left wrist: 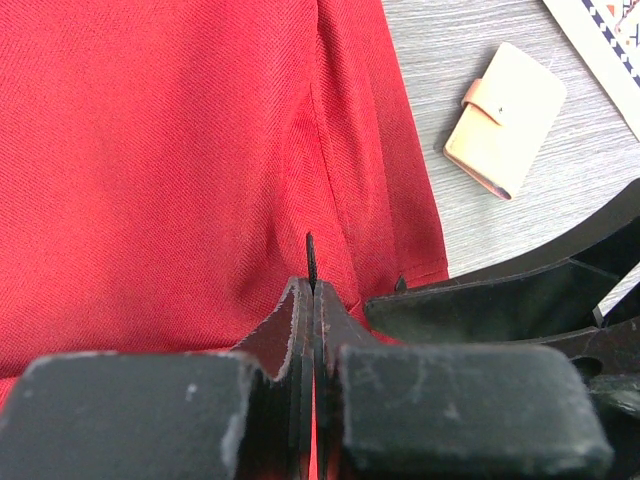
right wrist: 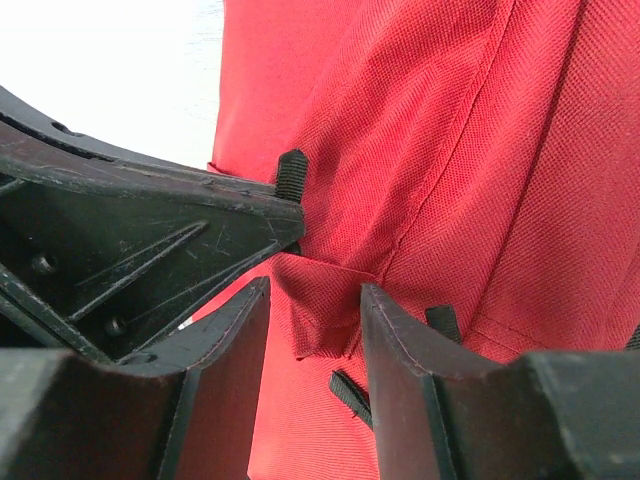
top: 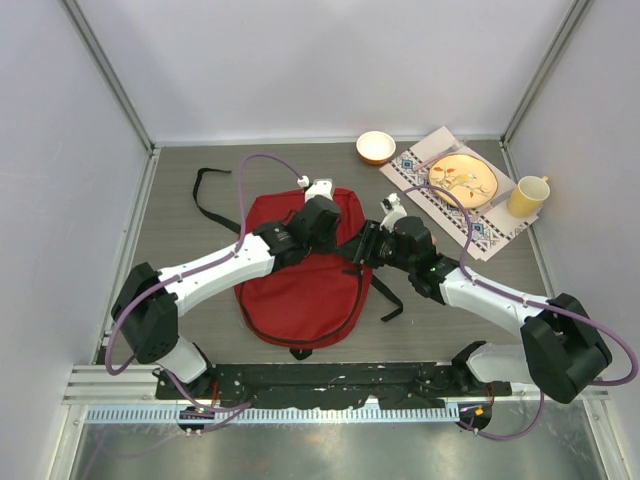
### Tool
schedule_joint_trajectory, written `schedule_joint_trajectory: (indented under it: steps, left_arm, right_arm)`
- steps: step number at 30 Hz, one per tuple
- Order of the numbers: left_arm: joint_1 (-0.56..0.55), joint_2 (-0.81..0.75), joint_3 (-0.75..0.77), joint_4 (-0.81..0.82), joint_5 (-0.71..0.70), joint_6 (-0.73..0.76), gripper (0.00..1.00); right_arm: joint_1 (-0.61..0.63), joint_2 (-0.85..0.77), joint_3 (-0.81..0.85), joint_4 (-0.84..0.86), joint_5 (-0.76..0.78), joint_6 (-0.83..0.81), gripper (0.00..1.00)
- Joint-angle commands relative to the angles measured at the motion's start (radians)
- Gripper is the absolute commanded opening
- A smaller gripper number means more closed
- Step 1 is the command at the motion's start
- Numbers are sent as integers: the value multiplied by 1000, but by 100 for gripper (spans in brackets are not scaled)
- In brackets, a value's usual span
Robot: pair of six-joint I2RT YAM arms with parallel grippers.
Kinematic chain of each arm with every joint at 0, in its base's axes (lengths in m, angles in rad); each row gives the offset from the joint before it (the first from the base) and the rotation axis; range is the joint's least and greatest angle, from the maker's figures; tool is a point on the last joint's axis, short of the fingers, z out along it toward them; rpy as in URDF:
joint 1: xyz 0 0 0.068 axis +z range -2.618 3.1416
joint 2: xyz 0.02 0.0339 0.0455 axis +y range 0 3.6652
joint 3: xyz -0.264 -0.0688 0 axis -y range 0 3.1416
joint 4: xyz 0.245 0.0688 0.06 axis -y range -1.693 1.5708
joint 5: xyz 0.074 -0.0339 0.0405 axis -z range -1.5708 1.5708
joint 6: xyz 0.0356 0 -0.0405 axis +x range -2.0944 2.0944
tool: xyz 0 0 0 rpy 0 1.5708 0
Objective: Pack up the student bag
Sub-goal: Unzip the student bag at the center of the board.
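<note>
Now pinches a black tab [left wrist: 310,262] of the student bag [top: 300,290], flat mid-counter [top: 170,190], with left fingers [left wrist: 290,330] pressed together; straddles a red fabric fold at the bag's right edge with right fingers [right wrist: 400,360] half apart.

The student bag [top: 290,300] is showing a plain red weave, and its straps [top: 205,200] are looking black. The table [top: 180,230] is showing a grey wood grain. The bowl [top: 375,146] is looking orange outside and white inside. The plate [top: 463,180] is showing yellow-orange with a pattern of twigs and small flowers. The cloth [top: 488,238] under it is showing white with dark blue and red stitched borders. The mug [top: 527,196] is looking yellow. The wallet [left wrist: 505,118] is showing cream with a pink edge. The cables [top: 262,160] are looking purple.
</note>
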Motion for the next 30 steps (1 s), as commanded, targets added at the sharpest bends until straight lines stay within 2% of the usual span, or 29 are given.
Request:
schedule_joint_trajectory:
  steps: [1, 7, 10, 11, 18, 21, 23, 27, 30]
  left_arm:
    - [3, -28, 12, 46, -29, 1, 0]
    - [3, -25, 15, 43, -29, 0, 0]
    - [2, -24, 18, 47, -27, -6, 0]
    - [3, -24, 18, 49, -27, -8, 0]
    - [3, -31, 10, 47, -26, -12, 0]
    - [3, -34, 4, 49, -30, -14, 0]
    - [3, -35, -2, 40, -39, -14, 0]
    - [6, -43, -22, -2, -105, -14, 0]
    - [22, -58, -66, -29, -137, -9, 0]
  right_arm:
    - [8, -27, 29, 12, 2, -39, 47]
    - [10, -9, 35, 1, -18, -54, 46]
    - [10, -1, 31, 23, -29, -42, 35]
    - [10, 5, 26, 29, -31, -36, 27]
    - [10, -2, 18, 49, -20, -22, 1]
    - [10, -24, 9, 35, 24, -13, 1]
    - [10, -41, 11, -26, 105, -14, 1]
    - [10, -73, 3, -101, 198, -31, 1]
    - [1, -82, -8, -134, 221, -33, 1]
